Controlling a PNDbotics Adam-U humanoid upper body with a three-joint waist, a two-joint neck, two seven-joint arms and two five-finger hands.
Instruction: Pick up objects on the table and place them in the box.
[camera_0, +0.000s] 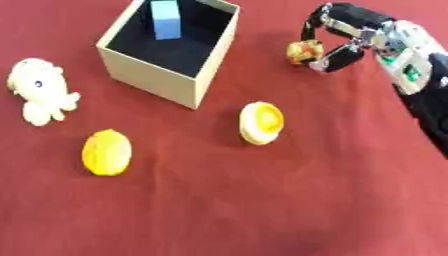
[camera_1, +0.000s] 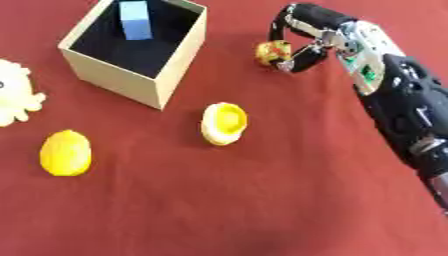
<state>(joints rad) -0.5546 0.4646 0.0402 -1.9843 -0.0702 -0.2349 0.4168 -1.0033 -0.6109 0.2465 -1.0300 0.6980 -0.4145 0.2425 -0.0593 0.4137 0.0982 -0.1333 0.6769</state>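
Hand curled round small yellow-red object, shape unclear.

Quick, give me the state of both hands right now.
Right hand: fingers and thumb curled round a small yellow-and-red toy, right of the box.
Left hand: not in view.

Only the right arm showed, up past the tan box on its right, and the right hand was mostly glossy black, with chunky rounded finger segments and silver metal bits at the joints. The wrist section behind it was a silver-grey block with a small green patch on its side, maybe a label or board, couldn't really tell. Further back from the box, the forearm went all black, bulky and a bit lumpy, with a silvery ring near the lower end.
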